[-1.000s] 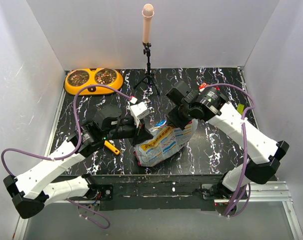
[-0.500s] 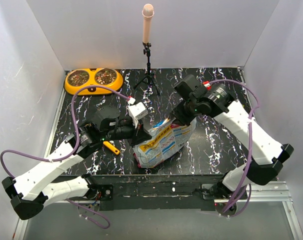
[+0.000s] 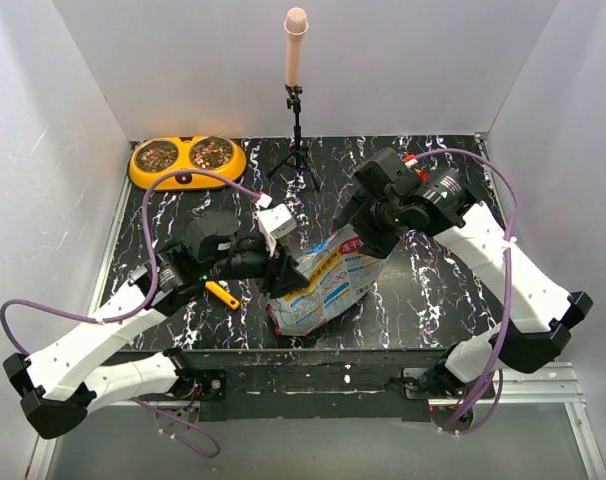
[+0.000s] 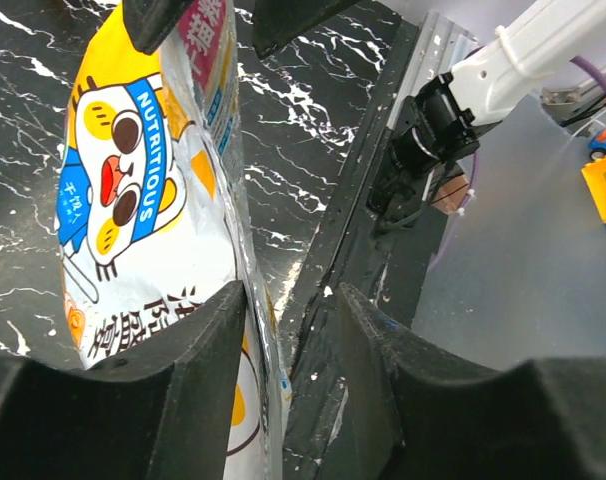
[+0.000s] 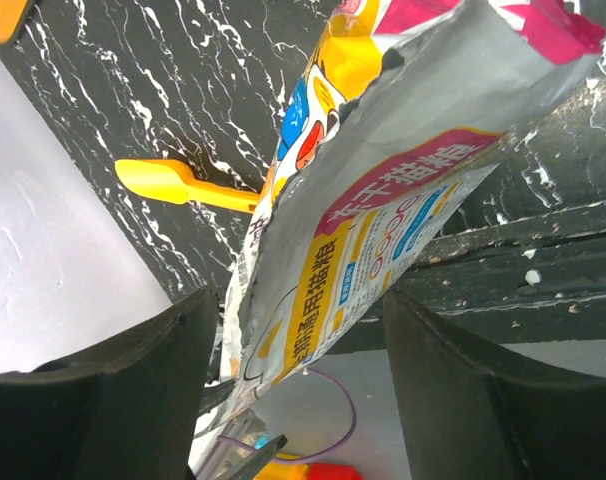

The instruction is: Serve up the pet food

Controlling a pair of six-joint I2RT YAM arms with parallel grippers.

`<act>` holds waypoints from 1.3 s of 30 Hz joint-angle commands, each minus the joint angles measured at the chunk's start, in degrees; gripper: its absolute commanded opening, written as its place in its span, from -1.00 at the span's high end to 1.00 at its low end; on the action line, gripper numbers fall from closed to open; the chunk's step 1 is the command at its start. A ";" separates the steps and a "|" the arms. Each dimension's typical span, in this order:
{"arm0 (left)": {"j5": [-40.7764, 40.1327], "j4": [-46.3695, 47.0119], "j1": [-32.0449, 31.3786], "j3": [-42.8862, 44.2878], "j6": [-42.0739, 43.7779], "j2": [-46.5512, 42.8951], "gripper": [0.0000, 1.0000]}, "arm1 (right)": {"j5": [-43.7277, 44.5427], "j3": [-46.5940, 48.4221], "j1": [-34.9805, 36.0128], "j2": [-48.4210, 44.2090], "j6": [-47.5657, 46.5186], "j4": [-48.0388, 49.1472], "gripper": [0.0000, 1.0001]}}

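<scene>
The crinkly white bag [image 3: 328, 282] lies on the black marbled table, its magenta top pointing to the back right. Pet food fills both steel cups [image 3: 157, 154] of the orange double bowl [image 3: 187, 163] at the back left. My left gripper [image 3: 283, 266] is open at the bag's left edge. In the left wrist view the bag [image 4: 148, 200] rests against one finger [image 4: 198, 370], with a clear gap to the other. My right gripper [image 3: 368, 236] is open around the bag's top. In the right wrist view the bag [image 5: 383, 190] hangs loose between wide fingers [image 5: 483, 400].
A yellow-orange scoop [image 3: 223, 294] lies on the table just left of the bag, also seen as the scoop [image 5: 173, 184] in the right wrist view. A microphone on a small tripod [image 3: 296, 100] stands at the back centre. White walls enclose three sides.
Both grippers have opened and let go of the bag. The right gripper has drawn slightly back and to the right, and the bag's top has spread wider.
</scene>
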 commanded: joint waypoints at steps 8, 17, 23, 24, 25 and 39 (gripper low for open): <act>3.58 0.54 -0.61 4.56 -1.15 1.18 -0.03 | 3.35 -0.35 0.03 -8.77 -14.91 4.49 -0.73; -5.63 -1.91 -0.61 13.51 -3.61 2.24 -0.28 | 7.47 0.09 -0.06 -13.42 -25.98 8.10 -0.77; -14.34 -5.87 -0.69 24.24 -2.83 5.13 -0.36 | 12.83 -0.70 -0.15 -18.61 -29.60 10.30 -0.79; -16.00 -6.83 -0.61 25.99 -2.82 5.92 -0.38 | 13.54 -1.14 -0.24 -19.40 -30.03 10.56 -0.80; -17.41 -7.28 -0.61 27.75 -2.65 6.63 -0.39 | 13.98 -1.32 -0.15 -20.02 -30.21 10.48 -0.80; -35.35 -7.72 -0.61 47.36 0.86 9.88 -0.61 | 22.59 2.03 -0.15 -27.84 -37.24 17.05 -0.83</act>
